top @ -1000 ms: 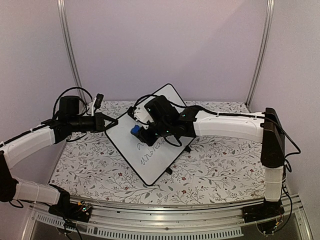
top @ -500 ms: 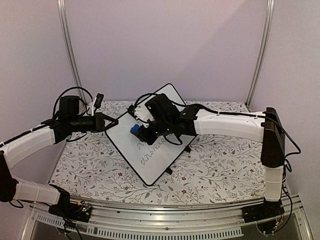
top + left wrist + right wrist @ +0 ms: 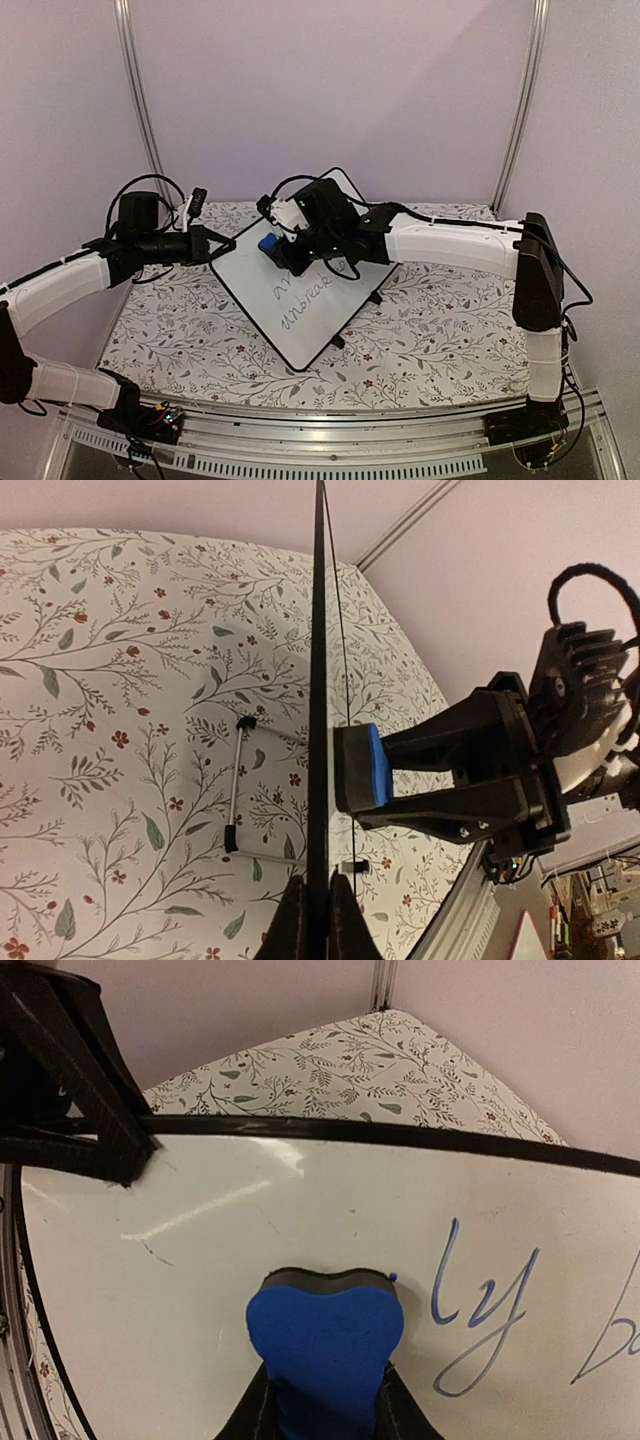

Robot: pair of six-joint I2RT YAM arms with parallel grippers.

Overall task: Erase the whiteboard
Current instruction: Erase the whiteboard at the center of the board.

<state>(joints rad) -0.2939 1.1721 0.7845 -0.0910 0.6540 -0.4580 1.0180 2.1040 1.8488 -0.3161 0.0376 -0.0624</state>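
L jaws clamp whiteboard [image 3: 298, 335] rim; R jaws pinch blue eraser [image 3: 325, 1335] pressed to board.

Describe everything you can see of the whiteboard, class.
The whiteboard is a flat, glossy white rectangle with a thin black rim and rounded corners, lying cornerwise above the floral tablecloth. Cursive handwriting runs across its middle. The left gripper pinches its rim; the blue eraser, held by the right gripper, presses on its face.

The left arm [image 3: 60, 285] and right arm [image 3: 450, 243] have white sleeved links between black joints, with black cables looping at the wrists. The right gripper [image 3: 378, 780] has black angular fingers with small screws.
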